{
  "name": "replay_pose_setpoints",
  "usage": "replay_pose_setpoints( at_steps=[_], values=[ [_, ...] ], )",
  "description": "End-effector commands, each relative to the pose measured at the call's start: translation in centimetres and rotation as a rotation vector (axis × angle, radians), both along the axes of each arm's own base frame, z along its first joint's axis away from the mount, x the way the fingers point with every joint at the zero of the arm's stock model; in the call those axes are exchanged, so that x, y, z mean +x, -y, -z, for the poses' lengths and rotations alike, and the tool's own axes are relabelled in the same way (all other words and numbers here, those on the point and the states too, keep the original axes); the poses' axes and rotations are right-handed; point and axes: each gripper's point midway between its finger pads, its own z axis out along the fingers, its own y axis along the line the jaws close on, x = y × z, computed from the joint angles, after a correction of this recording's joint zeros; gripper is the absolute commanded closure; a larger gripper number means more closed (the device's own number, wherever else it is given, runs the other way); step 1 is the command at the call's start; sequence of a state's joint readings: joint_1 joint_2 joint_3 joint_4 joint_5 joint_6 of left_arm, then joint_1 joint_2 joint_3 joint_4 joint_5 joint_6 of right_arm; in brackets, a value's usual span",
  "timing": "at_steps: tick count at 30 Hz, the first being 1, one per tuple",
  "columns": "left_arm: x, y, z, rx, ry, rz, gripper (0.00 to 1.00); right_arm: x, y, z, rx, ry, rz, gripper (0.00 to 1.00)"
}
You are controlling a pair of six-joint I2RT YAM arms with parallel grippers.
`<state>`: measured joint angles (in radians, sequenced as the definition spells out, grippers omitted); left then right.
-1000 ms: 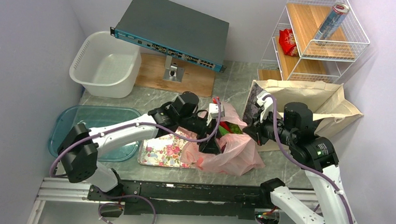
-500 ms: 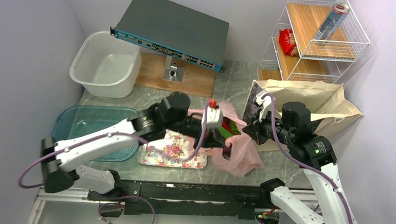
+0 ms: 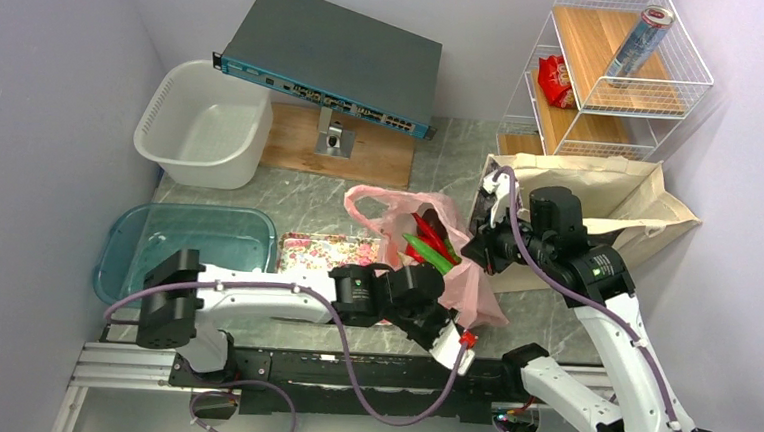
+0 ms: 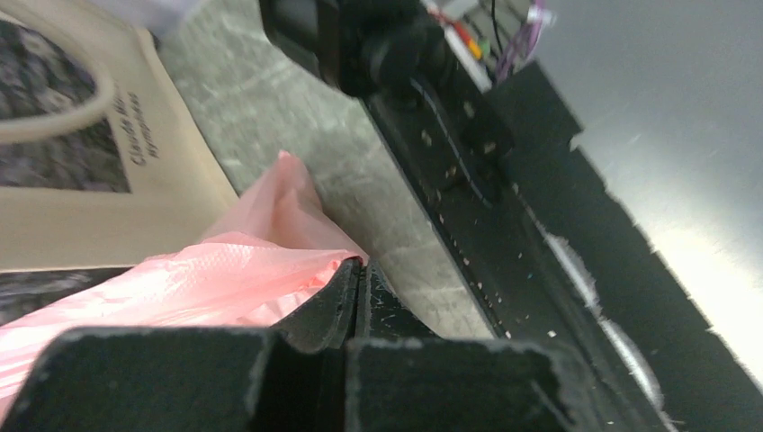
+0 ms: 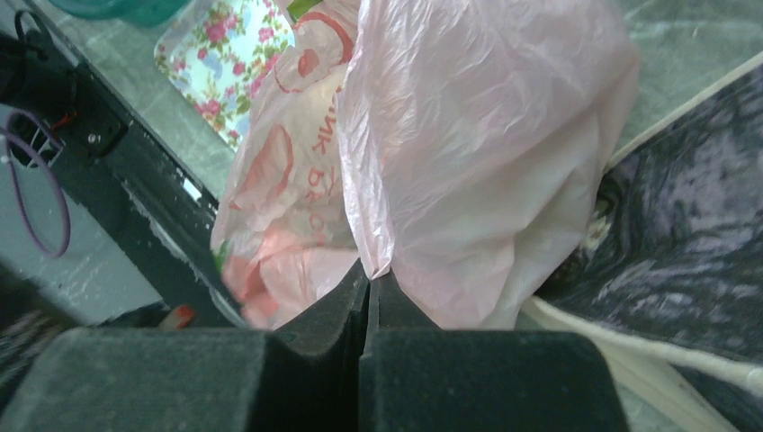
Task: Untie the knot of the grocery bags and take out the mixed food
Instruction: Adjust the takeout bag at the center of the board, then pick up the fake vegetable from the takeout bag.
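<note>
Pink plastic bag [image 3: 474,287], floral tray [image 3: 321,251]

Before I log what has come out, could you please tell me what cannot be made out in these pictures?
Pink bag contents, top view: only red and green peppers and a dark brown item show at the mouth; plastic hides the rest.
Tote bottom, top view: its folded cloth and the right arm cover it.
Tote print, left wrist view: cut off by the left edge, blurred.
Red packet label, top view: too small.
</note>
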<state>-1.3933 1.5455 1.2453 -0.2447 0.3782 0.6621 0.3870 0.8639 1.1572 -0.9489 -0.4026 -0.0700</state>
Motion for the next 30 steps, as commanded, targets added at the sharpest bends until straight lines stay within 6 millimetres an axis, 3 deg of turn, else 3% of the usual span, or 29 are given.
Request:
replay_pose_setpoints(
  at_steps=[1, 2, 3, 4, 7, 8, 11, 16, 19, 20, 24, 27, 30],
  values=[
    [-2.0, -1.3, 4.9, 0.098, 0.017, 0.103, 1.00, 1.4, 0.3, -3.8, 0.034, 0.159, 0.032, 1.00],
    [-1.9, -1.7, 4.8, 0.098, 0.018, 0.089, 0.98, 1.0, 0.3, -3.9, 0.035, 0.160, 0.022, 1.00],
    [-1.8, -2.0, 3.8, 0.077, 0.016, 0.074, 0.82, 0.7, 0.3, -3.9, 0.036, 0.158, 0.013, 1.00],
    [-1.6, -2.4, 2.1, 0.047, 0.004, 0.057, 0.60, 0.5, 0.3, -3.9, 0.037, 0.159, 0.005, 1.00],
    [-1.0, -4.8, -5.2, -0.158, -0.078, -0.010, 0.08, -0.4, 0.3, -3.5, 0.039, 0.151, -0.023, 1.00],
    [-0.9, -6.1, -7.8, -0.231, -0.077, -0.028, 0.02, -0.7, 0.3, -3.3, 0.039, 0.153, -0.034, 1.00],
    [0.4, -9.3, -9.7, -0.239, -0.100, -0.090, 0.01, -1.6, 0.4, -2.8, 0.027, 0.169, -0.072, 1.00],
    [5.1, -14.0, -12.0, -0.240, -0.219, -0.272, 0.00, -2.7, 0.4, -2.2, -0.001, 0.180, -0.143, 1.00],
    [6.4, -15.6, -10.3, -0.238, -0.150, -0.307, 0.03, -3.5, 0.3, -1.7, -0.007, 0.179, -0.193, 1.00],
    [6.7, -15.8, -8.5, -0.219, -0.117, -0.304, 0.09, -3.7, 0.3, -1.2, -0.017, 0.173, -0.207, 1.00],
    [8.5, -14.2, -6.2, -0.214, 0.019, -0.262, 0.41, -4.2, 0.6, 0.4, -0.041, 0.145, -0.218, 1.00],
    [10.4, -11.3, -3.2, -0.098, 0.063, -0.238, 0.53, -4.0, 0.3, 0.6, -0.024, 0.134, -0.216, 1.00],
    [12.8, -8.9, -1.7, -0.066, 0.135, -0.234, 0.56, -3.5, 0.2, 1.3, -0.048, 0.111, -0.228, 1.00]
  ],
)
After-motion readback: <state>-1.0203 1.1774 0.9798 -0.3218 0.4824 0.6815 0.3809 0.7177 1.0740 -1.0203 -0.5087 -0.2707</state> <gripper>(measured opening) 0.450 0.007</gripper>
